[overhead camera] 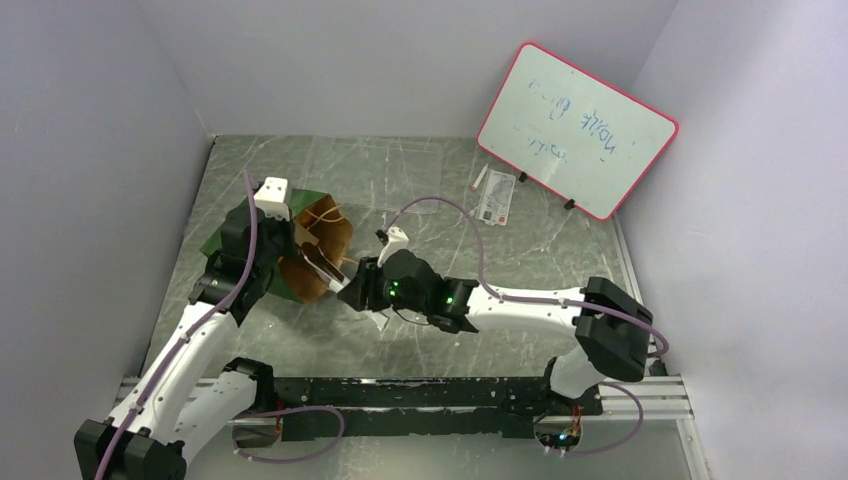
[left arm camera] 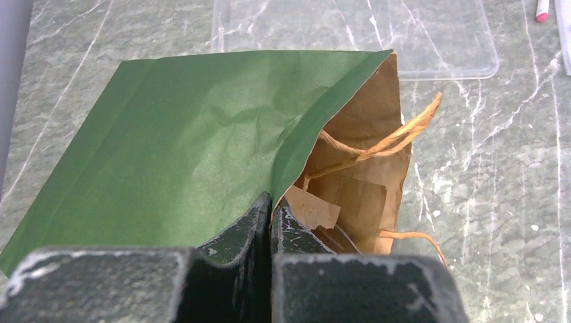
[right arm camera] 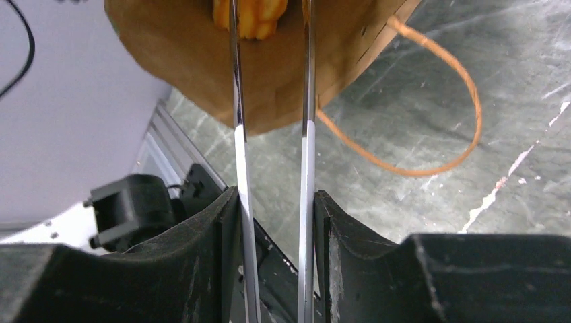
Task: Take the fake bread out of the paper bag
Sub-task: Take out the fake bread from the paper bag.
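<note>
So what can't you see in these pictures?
The bread: right wrist view, mostly cut off by the top edge.
Tips of the tongs: same view, same edge.
Inside the bag: left wrist view, its green side covers most.
Writing on the whiteboard: top view, too blurry.

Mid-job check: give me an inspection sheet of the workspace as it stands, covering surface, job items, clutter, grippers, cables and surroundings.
Surface: grey marbled table with white scuff streaks.
Job's things: paper bag on its side, mouth toward the right arm. One orange piece of fake bread shows inside, at the tips of the tongs; cannot tell whether it is gripped.
Clutter: clear tray; small card; pink-framed whiteboard propped at the back right.
Grippers: left gripper shut on the bag's rim; right gripper shut on the tongs.
Cables: purple cable looping along each arm; no snag seen.
Surroundings: plain pale walls on three sides.
</note>
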`<action>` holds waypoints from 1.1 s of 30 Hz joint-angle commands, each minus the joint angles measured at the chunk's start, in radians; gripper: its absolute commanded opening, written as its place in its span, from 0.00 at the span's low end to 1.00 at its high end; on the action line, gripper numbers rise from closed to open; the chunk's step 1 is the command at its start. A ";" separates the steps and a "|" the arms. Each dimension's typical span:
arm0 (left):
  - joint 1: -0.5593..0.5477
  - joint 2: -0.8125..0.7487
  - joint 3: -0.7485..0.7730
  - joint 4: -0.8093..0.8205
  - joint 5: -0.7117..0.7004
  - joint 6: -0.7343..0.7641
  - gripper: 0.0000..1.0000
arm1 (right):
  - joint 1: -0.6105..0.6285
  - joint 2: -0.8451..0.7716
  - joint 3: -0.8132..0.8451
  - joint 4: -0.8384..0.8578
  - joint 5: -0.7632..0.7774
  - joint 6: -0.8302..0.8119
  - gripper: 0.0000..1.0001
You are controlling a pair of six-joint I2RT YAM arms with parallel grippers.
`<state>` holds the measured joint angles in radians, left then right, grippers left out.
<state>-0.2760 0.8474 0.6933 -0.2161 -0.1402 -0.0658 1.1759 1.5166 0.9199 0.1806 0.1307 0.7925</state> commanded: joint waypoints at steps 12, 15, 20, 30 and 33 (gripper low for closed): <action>-0.005 -0.034 0.063 -0.009 0.091 0.007 0.07 | -0.112 0.101 -0.041 0.291 -0.189 0.235 0.43; -0.005 -0.035 0.063 -0.008 0.090 0.009 0.07 | -0.124 0.111 -0.054 0.311 -0.205 0.261 0.45; -0.005 -0.040 0.058 -0.005 0.092 0.006 0.07 | -0.137 0.139 -0.056 0.341 -0.236 0.292 0.47; -0.006 -0.043 0.050 0.002 0.099 0.007 0.07 | -0.143 0.208 -0.038 0.397 -0.288 0.358 0.48; -0.006 -0.044 0.046 0.005 0.100 0.008 0.07 | -0.144 0.226 -0.026 0.407 -0.299 0.369 0.48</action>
<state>-0.2760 0.8227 0.7143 -0.2413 -0.0792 -0.0597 1.0374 1.7290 0.8692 0.5152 -0.1413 1.1290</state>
